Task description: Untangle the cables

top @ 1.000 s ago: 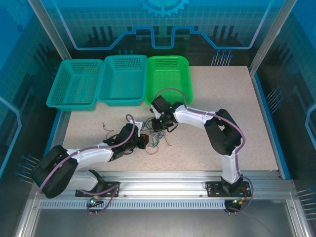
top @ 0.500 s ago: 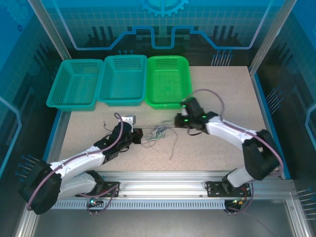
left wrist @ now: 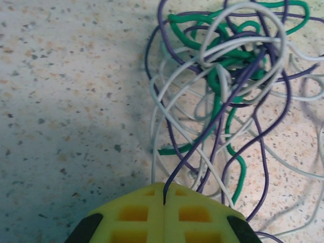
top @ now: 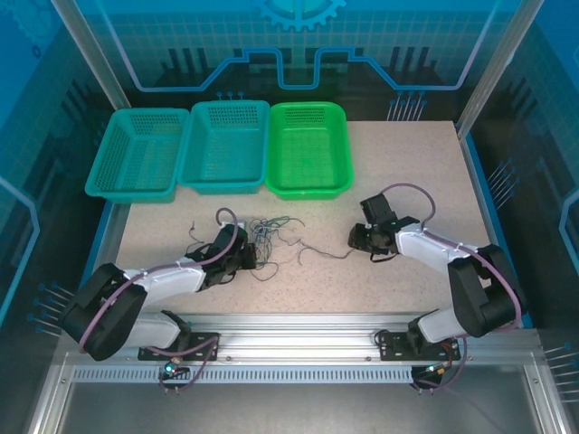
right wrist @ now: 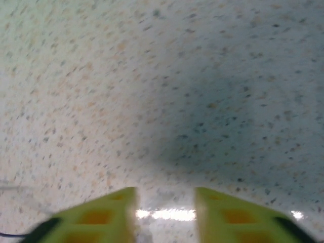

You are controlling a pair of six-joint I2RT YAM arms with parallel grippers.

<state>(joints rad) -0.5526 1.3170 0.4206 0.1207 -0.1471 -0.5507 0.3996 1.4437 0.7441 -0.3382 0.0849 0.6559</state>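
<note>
Nearest to me, the metal rail (top: 298, 327) runs along the near edge of the table (top: 407, 172), and both arm bases are bolted to it. My left arm lies low across the near-left part of the table and ends at the left side of the cables (top: 268, 235).

The left tool (left wrist: 164, 198) has its yellow fingers (left wrist: 131, 217) pressed together. One dark purple strand (left wrist: 165, 190) runs straight into the seam between them, so it is pinching that strand. The rest of the tangle lies on the table just beyond the fingertips, with green, white and dark purple loops knotted over one another. To the left of the tangle the table is bare in the left wrist view.

The right tool (right wrist: 165, 205) sits right of centre, low over the table and well apart from the tangle. It is spread, with nothing but speckled surface between its fingers. A thin loose strand (top: 326, 251) trails rightward from the tangle toward it, and I cannot tell whether they touch. A short stray wire (top: 193, 231) lies left of the tangle.

Beyond the right tool the table is open all the way to its right and far edges. Along the far edge on the left, a teal basket (top: 137, 154), a second teal basket (top: 223, 145) and a green basket (top: 308, 149) stand side by side. A strip of bare table separates them from the tangle.
</note>
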